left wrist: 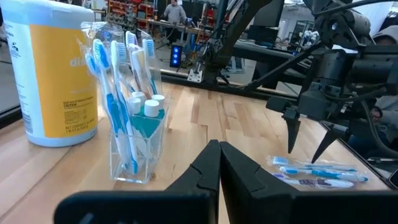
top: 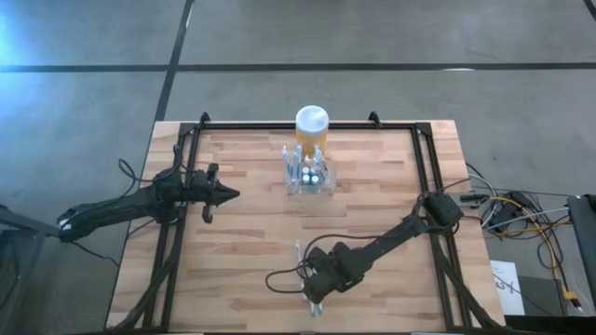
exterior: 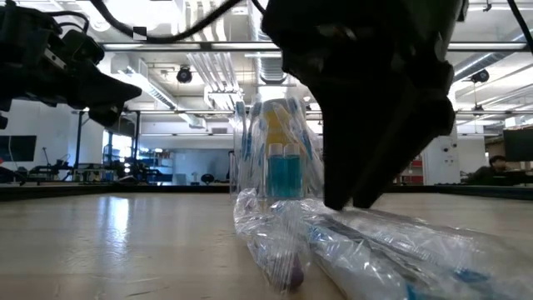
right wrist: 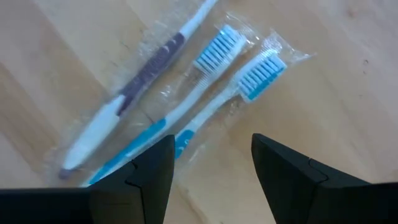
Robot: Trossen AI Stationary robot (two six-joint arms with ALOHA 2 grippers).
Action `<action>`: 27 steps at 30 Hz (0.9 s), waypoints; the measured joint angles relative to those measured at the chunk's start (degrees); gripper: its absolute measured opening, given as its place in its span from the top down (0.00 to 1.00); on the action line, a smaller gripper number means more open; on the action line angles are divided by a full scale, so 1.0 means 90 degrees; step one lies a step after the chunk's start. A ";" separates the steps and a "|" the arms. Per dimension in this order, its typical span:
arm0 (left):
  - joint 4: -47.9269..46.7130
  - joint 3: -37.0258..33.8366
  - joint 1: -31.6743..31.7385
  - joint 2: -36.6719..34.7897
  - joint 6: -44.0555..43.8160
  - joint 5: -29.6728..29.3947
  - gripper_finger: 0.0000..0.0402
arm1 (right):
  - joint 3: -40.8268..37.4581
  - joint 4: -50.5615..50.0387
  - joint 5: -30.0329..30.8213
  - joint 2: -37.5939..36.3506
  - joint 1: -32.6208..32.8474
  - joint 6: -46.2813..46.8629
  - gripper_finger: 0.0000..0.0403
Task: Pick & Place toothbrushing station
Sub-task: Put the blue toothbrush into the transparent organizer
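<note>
Clear plastic all round, that's the station [left wrist: 132,152]: a small see-through holder, roughly rectangular, lower than the jar [left wrist: 55,78] next to it. It sits at the far middle of the table [top: 251,233], just in front of the jar and close enough that I can't tell if they touch. Inside it stand a bunch of wrapped toothbrushes with blue and white handles, heads up, plus what looks like four small teal tubes with white caps. The brushes overlap too much for an exact count.

Jar is yellow with a white lid, one of those.

Near the front edge of the table lie three more toothbrushes [right wrist: 186,99], each in a crinkly clear wrapper, side by side: one with a purple grip, two with blue. From the low view they're right up close, with the station behind them.

Right gripper [right wrist: 211,165] hangs just over those three, fingers spread apart with nothing between them. Left gripper [left wrist: 219,165] hovers off the table on the left, pointing toward the station, fingers pressed together and empty.

So: one station, one jar, three loose brushes, two arms.
</note>
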 joint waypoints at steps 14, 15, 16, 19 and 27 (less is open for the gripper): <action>-0.0074 -0.0011 0.0002 0.0002 -0.0138 0.0002 0.98 | -0.0260 -0.1294 0.0039 -0.0127 0.0003 0.0000 0.48; -0.0076 -0.0012 0.0001 0.0002 -0.0138 0.0002 0.98 | -0.0260 -0.1283 0.0037 -0.0174 0.0007 -0.0048 0.48; -0.0074 -0.0012 0.0002 0.0002 -0.0138 0.0002 0.98 | -0.0239 -0.1300 0.0029 -0.0228 0.0007 -0.0069 0.48; -0.0072 -0.0012 0.0002 0.0002 -0.0131 0.0003 0.98 | -0.0146 -0.1341 0.0019 -0.0420 0.0027 -0.0109 0.48; -0.0070 -0.0017 0.0000 0.0002 -0.0138 0.0005 0.98 | -0.0068 -0.0711 -0.0127 -0.0567 0.0049 0.0297 0.48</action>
